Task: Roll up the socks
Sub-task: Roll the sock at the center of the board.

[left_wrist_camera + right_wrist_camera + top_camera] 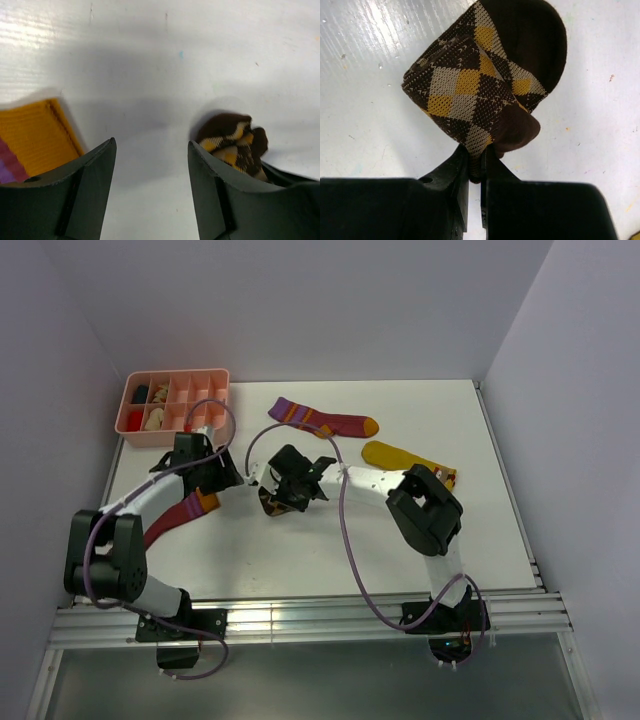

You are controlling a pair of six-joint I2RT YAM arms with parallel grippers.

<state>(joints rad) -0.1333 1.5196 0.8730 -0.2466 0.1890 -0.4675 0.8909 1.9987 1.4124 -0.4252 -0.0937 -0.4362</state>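
One folded diamond-check sock (480, 90) juts lengthwise from the right gripper (475, 157), dark end farthest, jaws pinched on its edge. Left gripper (151, 147) gapes empty.

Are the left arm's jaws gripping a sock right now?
No, the left jaws stand open with only bare table between them; the brown diamond-check sock sits off to one side.

White table (300, 560), pink divided tray (207, 392) at the table's far left corner, small pieces (153, 420) inside, metal rails (300, 625) along the table's near edge
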